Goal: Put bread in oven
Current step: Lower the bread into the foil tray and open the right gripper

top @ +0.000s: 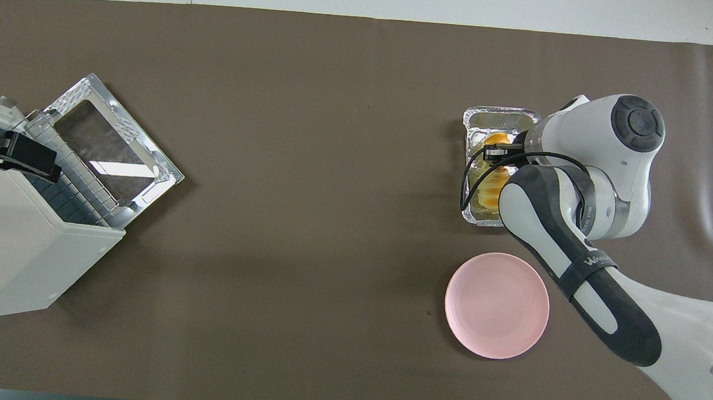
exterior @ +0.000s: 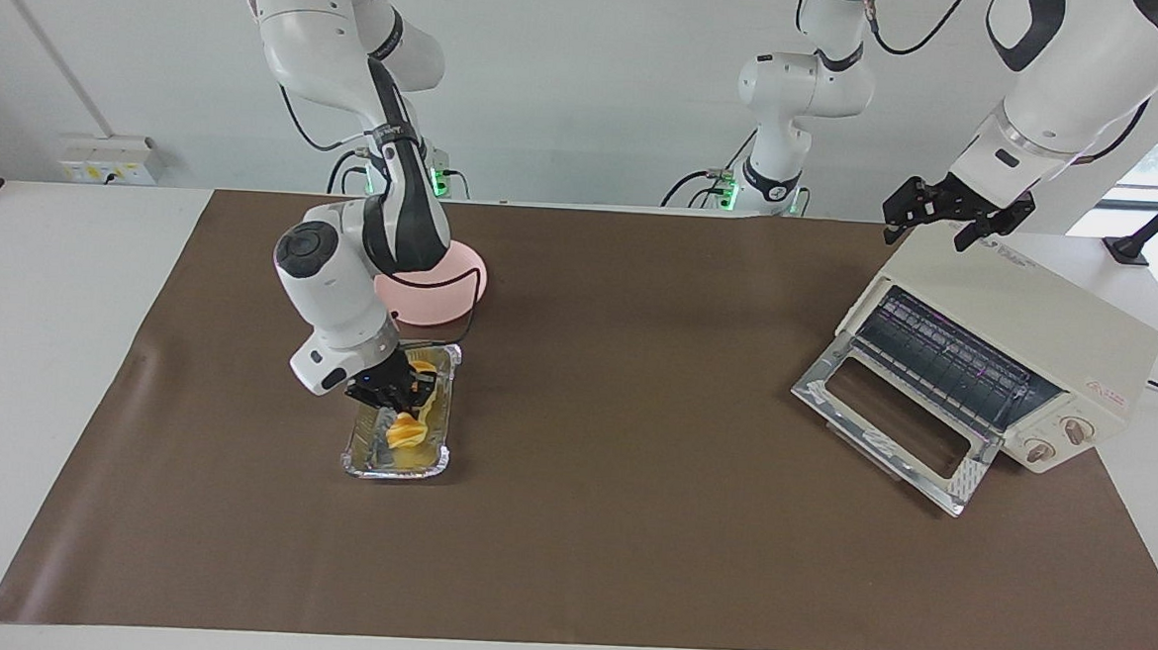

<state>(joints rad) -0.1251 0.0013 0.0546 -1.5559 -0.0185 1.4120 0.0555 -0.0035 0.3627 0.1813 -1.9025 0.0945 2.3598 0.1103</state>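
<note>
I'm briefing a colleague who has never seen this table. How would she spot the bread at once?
Find the brown mat and go to the right arm's end, where a silver foil tray lies farther from the robots than the pink plate. The bread is in that tray, under the right gripper: the only yellow-orange, ridged thing there.

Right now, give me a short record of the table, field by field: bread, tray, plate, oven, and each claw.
bread: in the foil tray, under the right claw
foil tray: on the brown mat, toward the right arm's end
pink plate: beside the tray, nearer to the robots, nothing on it
oven: toward the left arm's end, door down, rack visible
right claw: in the tray, opening over the bread
left claw: waiting over the oven's top
</note>
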